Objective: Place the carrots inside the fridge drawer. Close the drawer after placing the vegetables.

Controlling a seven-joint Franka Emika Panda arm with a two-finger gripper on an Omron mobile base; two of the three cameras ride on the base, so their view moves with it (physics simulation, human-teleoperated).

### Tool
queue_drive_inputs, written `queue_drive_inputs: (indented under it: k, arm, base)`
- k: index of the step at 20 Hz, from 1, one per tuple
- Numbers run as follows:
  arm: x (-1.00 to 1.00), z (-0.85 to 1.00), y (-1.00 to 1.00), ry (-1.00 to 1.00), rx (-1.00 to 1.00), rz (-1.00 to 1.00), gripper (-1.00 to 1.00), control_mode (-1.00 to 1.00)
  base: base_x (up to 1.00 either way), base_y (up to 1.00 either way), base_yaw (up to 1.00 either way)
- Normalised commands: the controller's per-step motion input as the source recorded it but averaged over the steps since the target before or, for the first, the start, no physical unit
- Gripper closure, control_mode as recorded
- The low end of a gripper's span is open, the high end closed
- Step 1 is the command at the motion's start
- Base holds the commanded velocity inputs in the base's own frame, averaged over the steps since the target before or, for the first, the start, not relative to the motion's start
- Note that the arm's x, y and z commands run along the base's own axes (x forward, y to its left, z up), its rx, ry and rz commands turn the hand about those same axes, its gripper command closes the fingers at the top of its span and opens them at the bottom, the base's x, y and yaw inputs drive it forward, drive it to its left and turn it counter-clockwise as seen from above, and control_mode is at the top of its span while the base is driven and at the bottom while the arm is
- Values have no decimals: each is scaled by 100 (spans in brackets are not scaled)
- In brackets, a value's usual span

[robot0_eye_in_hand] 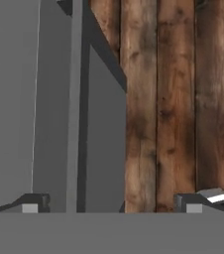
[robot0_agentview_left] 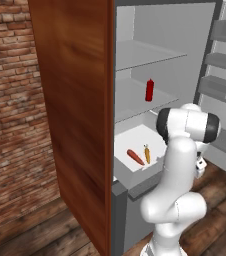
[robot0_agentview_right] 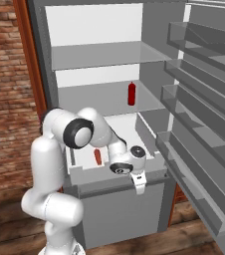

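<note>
1. Hovering at the front edge of the fridge drawer (robot0_agentview_right: 115,174), my gripper (robot0_agentview_right: 139,188) points down, fingers spread wide, holding nothing.
2. 1 carrot (robot0_agentview_left: 135,157) lies inside the pulled-out drawer; a smaller orange item (robot0_agentview_left: 147,153) sits beside it.
3. Placement looks done. Remaining: push the drawer shut.

No readable text or labels anywhere
</note>
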Motion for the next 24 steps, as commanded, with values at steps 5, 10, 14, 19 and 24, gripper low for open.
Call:
queue_drive_inputs:
  k: [5, 10, 14, 19, 24]
  arm:
    - [60, 0, 1, 0, 7, 0, -100, -100]
    - [61, 0, 13, 0, 5, 0, -100, -100]
    - [59, 0, 28, 0, 2, 0, -100, -100]
    - [56, 0, 30, 0, 1, 0, -100, -100]
    - [56, 0, 24, 0, 1, 0, -100, -100]
  base:
    - [0, 0, 0]
    - [0, 0, 0]
    - [0, 0, 0]
    - [0, 0, 0]
    - [0, 0, 0]
